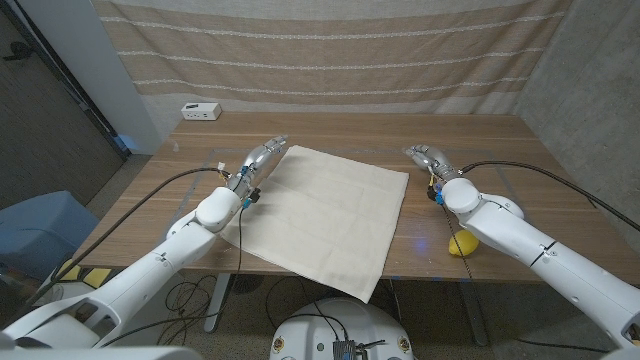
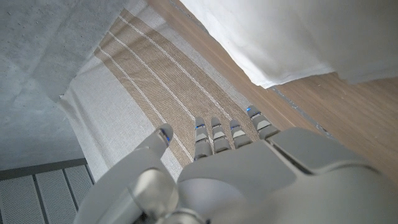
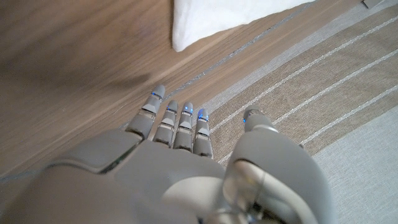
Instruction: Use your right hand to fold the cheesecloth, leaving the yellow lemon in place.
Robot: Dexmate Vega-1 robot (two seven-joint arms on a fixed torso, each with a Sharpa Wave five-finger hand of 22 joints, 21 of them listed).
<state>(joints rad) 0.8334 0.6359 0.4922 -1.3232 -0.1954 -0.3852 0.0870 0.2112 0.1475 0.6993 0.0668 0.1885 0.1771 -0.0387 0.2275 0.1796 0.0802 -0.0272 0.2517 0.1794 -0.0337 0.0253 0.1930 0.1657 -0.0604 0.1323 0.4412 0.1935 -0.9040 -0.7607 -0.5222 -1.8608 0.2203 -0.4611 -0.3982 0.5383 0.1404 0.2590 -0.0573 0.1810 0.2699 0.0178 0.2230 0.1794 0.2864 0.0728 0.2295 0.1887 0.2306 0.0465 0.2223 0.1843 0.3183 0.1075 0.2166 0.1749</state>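
Observation:
A cream cheesecloth [image 1: 320, 213] lies spread on the wooden table [image 1: 350, 132], its near corner hanging over the front edge. The yellow lemon [image 1: 461, 244] sits on the table at the right, partly hidden behind my right forearm. My right hand [image 1: 428, 160] hovers just right of the cloth's far right corner [image 3: 205, 22], fingers straight and apart, holding nothing. My left hand [image 1: 262, 159] is at the cloth's far left corner [image 2: 273, 43], fingers extended and empty.
A white power strip [image 1: 201, 111] lies at the table's far left. A striped beige curtain [image 1: 330, 55] hangs behind the table. A blue bin [image 1: 35, 225] stands on the floor to the left. Bare wood shows at the far side and right of the cloth.

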